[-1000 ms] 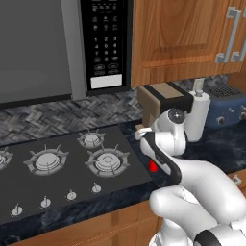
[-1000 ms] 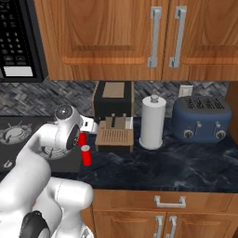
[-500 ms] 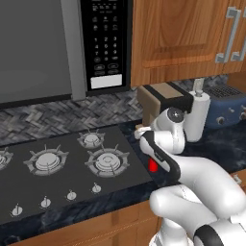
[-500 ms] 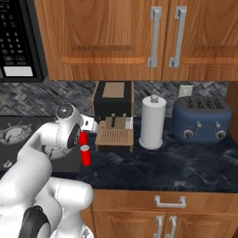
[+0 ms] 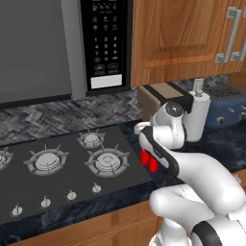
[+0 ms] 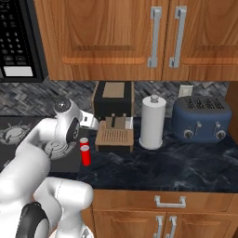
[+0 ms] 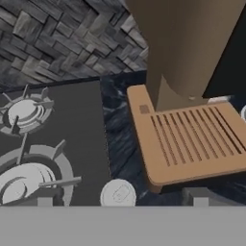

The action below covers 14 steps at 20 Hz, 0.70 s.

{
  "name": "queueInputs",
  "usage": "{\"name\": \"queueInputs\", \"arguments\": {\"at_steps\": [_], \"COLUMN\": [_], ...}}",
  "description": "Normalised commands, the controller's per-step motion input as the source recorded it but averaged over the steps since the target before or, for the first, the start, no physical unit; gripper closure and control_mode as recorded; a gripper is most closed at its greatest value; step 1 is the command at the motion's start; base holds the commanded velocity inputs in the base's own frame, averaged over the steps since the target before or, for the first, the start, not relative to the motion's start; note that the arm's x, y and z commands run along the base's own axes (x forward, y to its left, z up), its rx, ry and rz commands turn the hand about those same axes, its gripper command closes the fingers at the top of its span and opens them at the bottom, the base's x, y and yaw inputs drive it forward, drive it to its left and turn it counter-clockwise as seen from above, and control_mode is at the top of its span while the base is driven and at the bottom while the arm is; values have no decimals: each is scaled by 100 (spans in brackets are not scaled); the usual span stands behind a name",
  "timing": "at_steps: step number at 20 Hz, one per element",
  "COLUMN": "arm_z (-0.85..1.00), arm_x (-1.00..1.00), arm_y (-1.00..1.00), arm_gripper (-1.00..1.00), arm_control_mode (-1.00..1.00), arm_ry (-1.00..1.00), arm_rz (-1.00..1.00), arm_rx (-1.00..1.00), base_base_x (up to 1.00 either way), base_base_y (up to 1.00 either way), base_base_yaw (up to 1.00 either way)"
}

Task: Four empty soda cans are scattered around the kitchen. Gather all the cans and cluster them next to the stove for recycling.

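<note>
Two red soda cans (image 6: pixel 86 155) (image 6: pixel 83 141) stand close together on the dark counter just right of the stove (image 6: pixel 18 135). In the left base view my forearm partly covers both cans (image 5: pixel 153 164). The hand view looks down on one silvery can top (image 7: pixel 118 194) beside the stove's black edge (image 7: pixel 81 144). My gripper (image 7: pixel 120 199) is open above it, one fingertip (image 7: pixel 44 202) on each side and both apart from the can.
A brown coffee machine (image 6: pixel 114 104) with a slatted tray (image 6: pixel 115 138) stands right beside the cans. Further right are a white paper-towel roll (image 6: pixel 153 122) and a blue toaster (image 6: pixel 201 118). A microwave (image 5: pixel 57 43) hangs over the stove.
The jaws have spread wide and let go of the can, which now stands on the counter by the other one. The arm has barely moved.
</note>
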Motion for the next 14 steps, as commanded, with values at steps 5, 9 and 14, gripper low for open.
{"name": "queueInputs", "arguments": {"at_steps": [5,9,14], "arm_z": [64,74,48], "arm_x": [-7,-46,-92], "arm_y": [-3,-12,-12], "arm_gripper": [-100,-100,-100], "arm_control_mode": [-100,-100,-100], "arm_ry": [7,6,9], "arm_rz": [-9,-5,-1], "arm_rx": [4,7,3], "base_base_x": [0,0,0], "base_base_y": [0,0,0], "base_base_yaw": [0,0,0]}}
